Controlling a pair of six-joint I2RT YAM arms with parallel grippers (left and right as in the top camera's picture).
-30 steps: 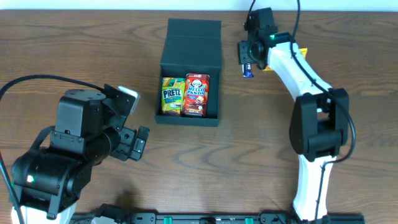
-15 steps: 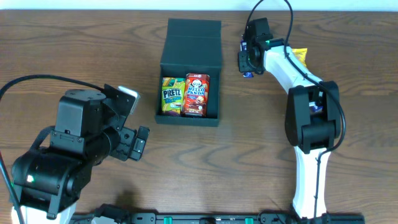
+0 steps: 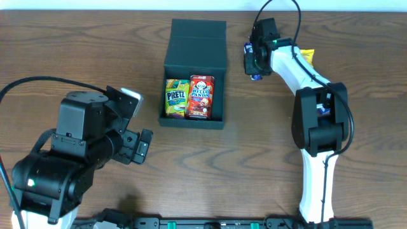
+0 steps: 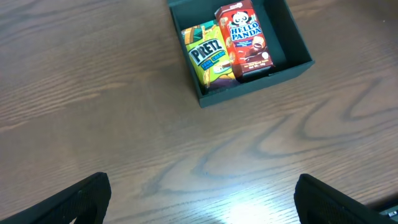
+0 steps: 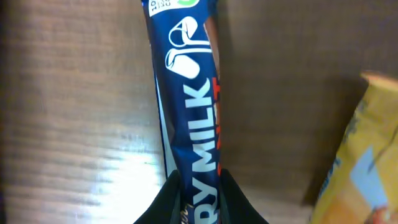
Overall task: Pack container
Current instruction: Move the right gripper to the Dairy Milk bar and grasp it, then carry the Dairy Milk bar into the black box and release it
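Note:
The dark teal-black container stands open at the table's upper middle, its flap lid folded back. Inside lie a green-yellow Pretz box and a red Hello Panda box; both also show in the left wrist view, the Pretz box beside the Hello Panda box. My right gripper is to the right of the container, shut on a blue Dairy Milk bar, with the fingers pinching it near its middle. My left gripper is open and empty, high over bare wood in front of the container.
A yellow snack pack lies just right of the blue bar, also at the overhead view's upper right. The left arm's bulk fills the lower left of the table. The right arm runs down the right side.
My right gripper came down onto the blue bar, then barely shifted. The left arm has not moved.

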